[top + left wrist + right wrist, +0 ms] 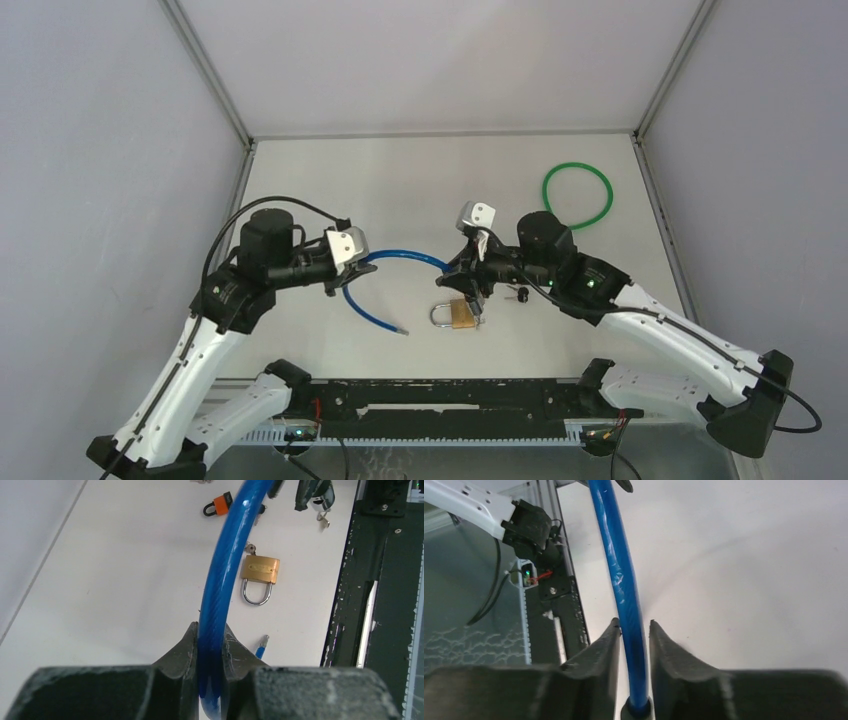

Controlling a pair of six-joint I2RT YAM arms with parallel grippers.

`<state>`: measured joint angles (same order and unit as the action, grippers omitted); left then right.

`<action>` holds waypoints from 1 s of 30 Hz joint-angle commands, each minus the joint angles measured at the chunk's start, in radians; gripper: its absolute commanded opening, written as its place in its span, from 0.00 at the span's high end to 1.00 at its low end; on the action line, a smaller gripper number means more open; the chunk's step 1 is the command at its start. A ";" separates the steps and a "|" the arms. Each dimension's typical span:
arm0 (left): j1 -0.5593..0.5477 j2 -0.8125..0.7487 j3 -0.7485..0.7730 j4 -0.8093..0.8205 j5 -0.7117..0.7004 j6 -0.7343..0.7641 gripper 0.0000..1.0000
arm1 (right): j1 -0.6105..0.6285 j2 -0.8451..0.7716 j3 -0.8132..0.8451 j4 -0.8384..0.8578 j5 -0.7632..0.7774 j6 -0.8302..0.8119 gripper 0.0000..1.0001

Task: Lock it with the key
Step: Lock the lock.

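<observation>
One cable [400,255] is arched between grippers: clamped by left gripper [357,265], closed upon by right gripper [453,268]. Its tip [401,330] is hung below, nearer the left.

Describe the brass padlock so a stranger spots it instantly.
On the white table, look toward the near edge, beside the right gripper. The brass padlock with a silver shackle lies flat there, the only gold-coloured thing by the blue cable.

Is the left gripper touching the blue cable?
Touching. Left wrist view: the left gripper pinches the blue cable, both fingers against it.
</observation>
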<state>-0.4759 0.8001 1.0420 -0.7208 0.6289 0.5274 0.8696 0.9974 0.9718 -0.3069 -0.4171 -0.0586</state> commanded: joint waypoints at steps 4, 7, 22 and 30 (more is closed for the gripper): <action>-0.007 0.001 0.094 -0.009 0.003 0.026 1.00 | -0.017 -0.006 0.050 0.037 -0.011 0.033 1.00; -0.006 -0.009 0.063 0.026 0.046 -0.060 0.91 | -0.020 -0.022 0.047 0.097 -0.027 0.078 1.00; 0.194 -0.076 -0.106 0.069 0.294 -0.027 0.35 | -0.251 -0.235 -0.054 0.510 -0.303 0.343 1.00; 0.244 -0.086 -0.163 0.092 0.298 0.000 0.42 | -0.347 -0.278 -0.054 0.599 -0.399 0.418 1.00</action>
<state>-0.2474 0.7303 0.9070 -0.6468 0.8803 0.4786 0.5560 0.7479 0.9039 0.1265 -0.7513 0.2817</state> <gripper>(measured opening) 0.595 0.066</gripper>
